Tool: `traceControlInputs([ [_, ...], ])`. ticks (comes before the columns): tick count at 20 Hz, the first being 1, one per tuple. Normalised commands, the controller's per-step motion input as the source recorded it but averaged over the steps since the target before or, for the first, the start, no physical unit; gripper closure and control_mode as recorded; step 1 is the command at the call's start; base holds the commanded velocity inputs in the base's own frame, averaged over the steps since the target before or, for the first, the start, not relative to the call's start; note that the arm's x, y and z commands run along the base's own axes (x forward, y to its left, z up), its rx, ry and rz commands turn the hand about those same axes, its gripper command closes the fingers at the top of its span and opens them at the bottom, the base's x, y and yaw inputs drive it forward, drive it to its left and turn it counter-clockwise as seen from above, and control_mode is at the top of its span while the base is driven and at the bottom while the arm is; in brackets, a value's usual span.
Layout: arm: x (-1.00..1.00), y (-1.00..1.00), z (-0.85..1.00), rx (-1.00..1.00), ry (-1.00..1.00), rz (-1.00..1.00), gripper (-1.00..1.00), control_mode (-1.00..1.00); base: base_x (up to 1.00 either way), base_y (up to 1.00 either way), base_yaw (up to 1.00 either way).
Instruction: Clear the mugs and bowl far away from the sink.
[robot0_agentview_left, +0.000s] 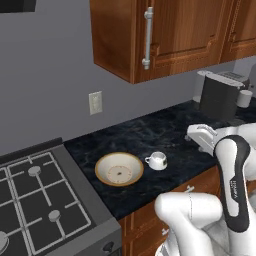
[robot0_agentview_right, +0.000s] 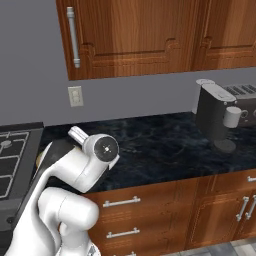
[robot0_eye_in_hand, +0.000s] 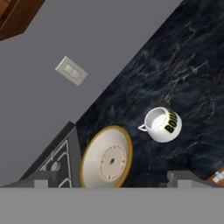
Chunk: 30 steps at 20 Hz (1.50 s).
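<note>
I see the bowl (robot0_agentview_left: 119, 169) on the dark marble table (robot0_agentview_left: 150, 132), just beside the stove (robot0_agentview_left: 40, 200). The white mug (robot0_agentview_left: 157, 160) stands upright close to the bowl on the side away from the stove, apart from it, its handle turned toward the bowl. In the hand view the mug's dark lettering shows on its side. My jaws stand wide open above the table with nothing between them. A coffee machine (robot0_agentview_right: 216, 116) with a light-coloured spout head stands further along the table.
</note>
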Motion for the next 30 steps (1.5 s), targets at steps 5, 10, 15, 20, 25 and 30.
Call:
traceControlInputs([
  [5, 0.00, 0.00, 0.00, 0.00, 0.00, 0.00, -1.00, 1.00, 0.00, 0.00, 0.00],
  [10, 0.00, 0.00, 0.00, 0.00, 0.00, 0.00, -1.00, 1.00, -0.35, -0.02, 0.00],
  [15, 0.00, 0.00, 0.00, 0.00, 0.00, 0.00, -1.00, 1.00, -0.78, -0.10, 0.00],
  [20, 0.00, 0.00, 0.00, 0.00, 0.00, 0.00, -1.00, 1.00, -0.83, 0.00, 0.00],
  [25, 0.00, 0.00, 0.00, 0.00, 0.00, 0.00, -1.00, 1.00, -0.40, -0.04, -0.02],
  [30, 0.00, 0.00, 0.00, 0.00, 0.00, 0.00, -1.00, 1.00, -0.35, -0.36, -0.31],
])
